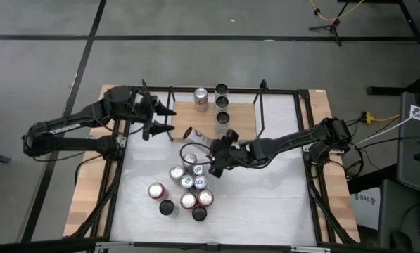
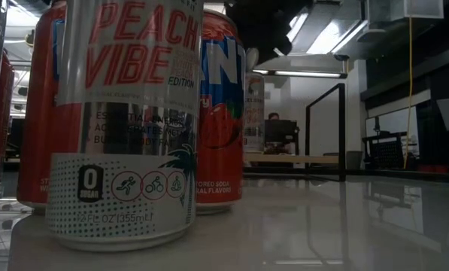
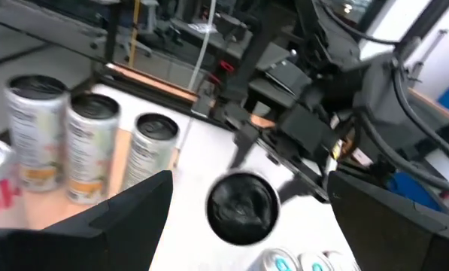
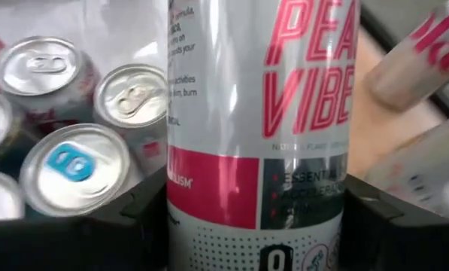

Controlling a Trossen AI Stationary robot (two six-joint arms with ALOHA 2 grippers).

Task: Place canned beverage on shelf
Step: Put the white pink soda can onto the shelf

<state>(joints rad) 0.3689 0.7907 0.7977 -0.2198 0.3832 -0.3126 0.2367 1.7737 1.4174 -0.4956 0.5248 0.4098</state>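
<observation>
Right gripper (image 1: pixel 208 149) mid-table, just near of shelf (image 1: pixel 242 121); fingers either side of tall silver Peach Vibe can (image 4: pixel 260 128), clamped on it. Can held tipped over in the air, just far of loose can cluster (image 1: pixel 186 188) on white table (image 1: pixel 266 204). Four cans (image 1: pixel 221 104) on shelf board at far side. Left gripper (image 1: pixel 162 119) at shelf's left end, fingers spread apart, holding nothing.

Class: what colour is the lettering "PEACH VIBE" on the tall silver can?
Pinkish red, on the silver can; the right wrist view shows it best.
</observation>
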